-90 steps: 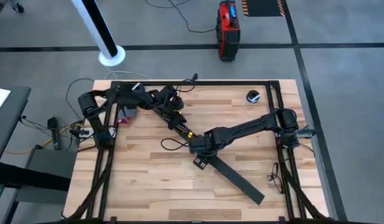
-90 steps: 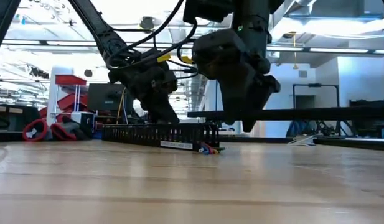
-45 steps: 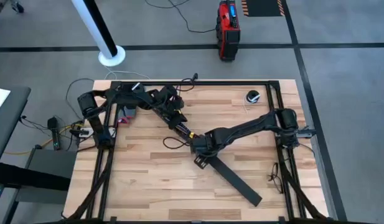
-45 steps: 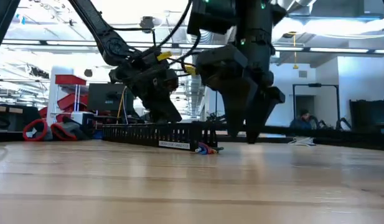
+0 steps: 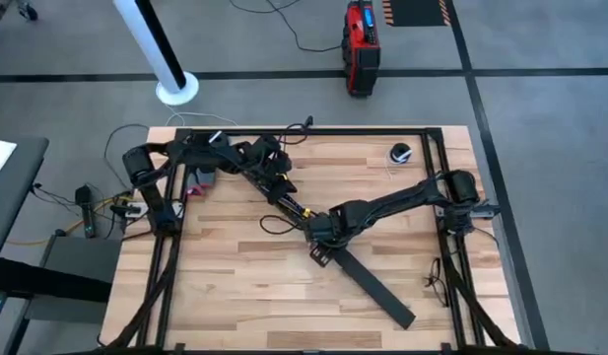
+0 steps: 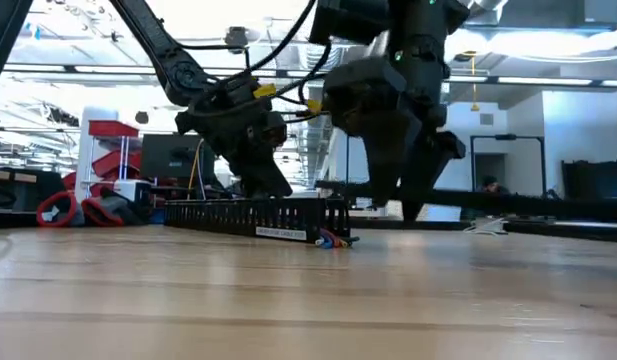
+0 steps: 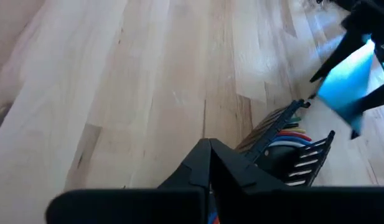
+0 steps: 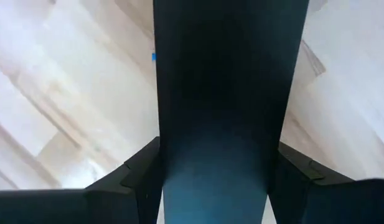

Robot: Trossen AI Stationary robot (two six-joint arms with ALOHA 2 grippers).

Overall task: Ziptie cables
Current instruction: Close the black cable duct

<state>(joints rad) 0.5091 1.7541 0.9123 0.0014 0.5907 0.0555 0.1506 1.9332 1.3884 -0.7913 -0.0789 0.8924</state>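
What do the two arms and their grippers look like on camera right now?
Both arms are dark and jointed. The left gripper carries looping black cables and yellow tags. The right gripper has two long tapering dark fingers below a bulky black body.

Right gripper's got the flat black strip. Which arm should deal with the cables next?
Left. Its gripper already sits on the slotted channel where the cables lie. The right gripper is shut on the flat black strip, so it isn't free.
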